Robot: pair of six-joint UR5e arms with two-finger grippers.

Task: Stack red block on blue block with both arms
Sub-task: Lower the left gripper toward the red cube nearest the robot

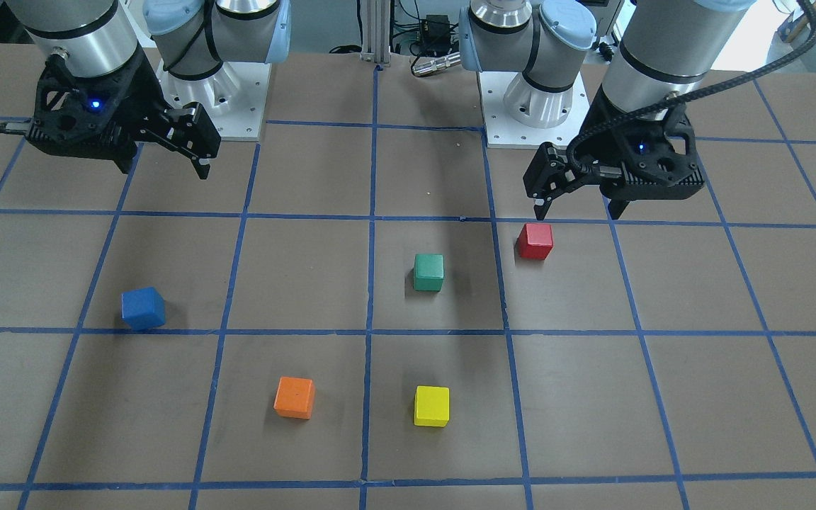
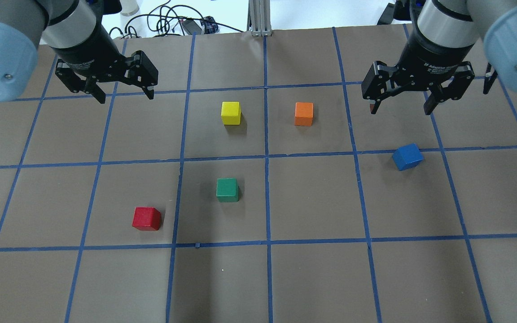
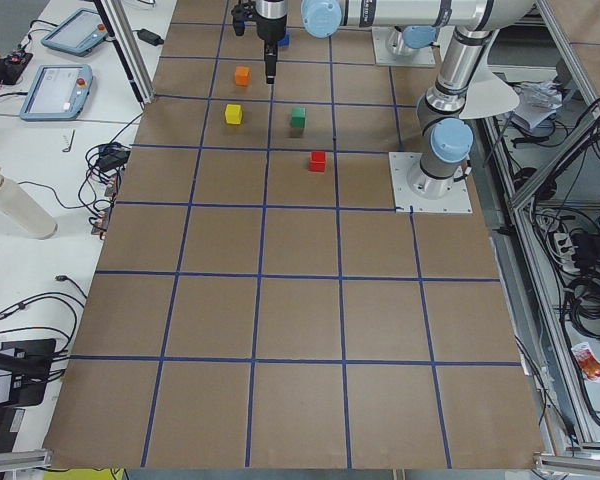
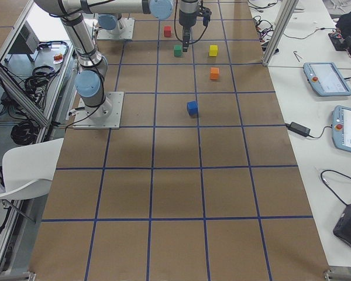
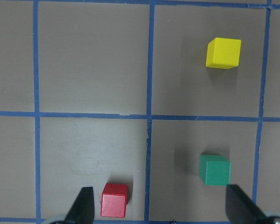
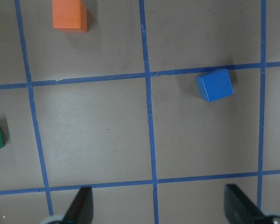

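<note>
Left wrist-mounted: red block below pincer

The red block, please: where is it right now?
In the overhead view the red block sits lower left, on the robot's left side, nearest the green block.

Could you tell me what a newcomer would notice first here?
Five small matte cubes dot the brown blue-taped table: the bright red cube on the robot's left, the royal blue cube on its right, a green cube, yellow cube and orange cube between. The black left pincer and right pincer hang open above.
</note>
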